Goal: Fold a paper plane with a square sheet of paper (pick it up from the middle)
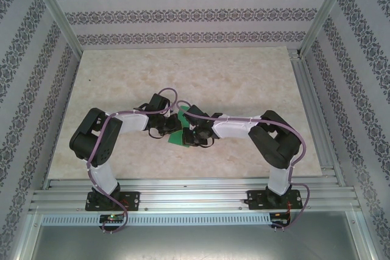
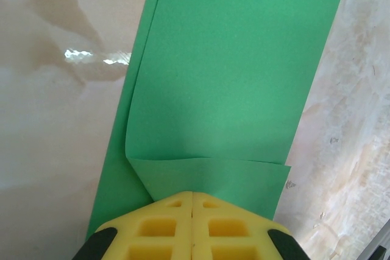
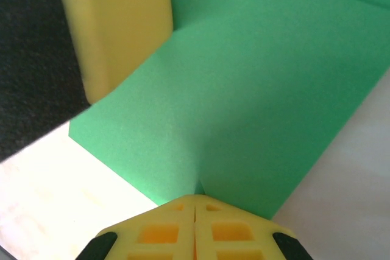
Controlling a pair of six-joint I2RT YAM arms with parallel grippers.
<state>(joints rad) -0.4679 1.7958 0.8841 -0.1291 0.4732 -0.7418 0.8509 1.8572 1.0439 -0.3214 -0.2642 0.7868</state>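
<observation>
Now, paper (image 1: 177, 139): green, folded, low over the table near its middle, between my two grippers and mostly covered by them in the top view.
Table (image 1: 244, 77): pale marbled top, bare around the paper.
Left gripper (image 2: 192, 194): my yellow fingers (image 2: 164, 226) are pressed together, pinching the paper around its middle; one fold line runs across it just ahead of my fingertips.
Right gripper (image 3: 195, 198): also pressed together on the paper; a small ridge rises in the sheet just at my tips.
Layers: in my left wrist view one layer lies over another, and a narrow strip of the lower one shows at the left.
Grippers together: close to each other; in my right wrist view a yellow finger of the left one stands at the upper left, against the paper.
Paper edges: whether they touch the table I cannot tell.
</observation>
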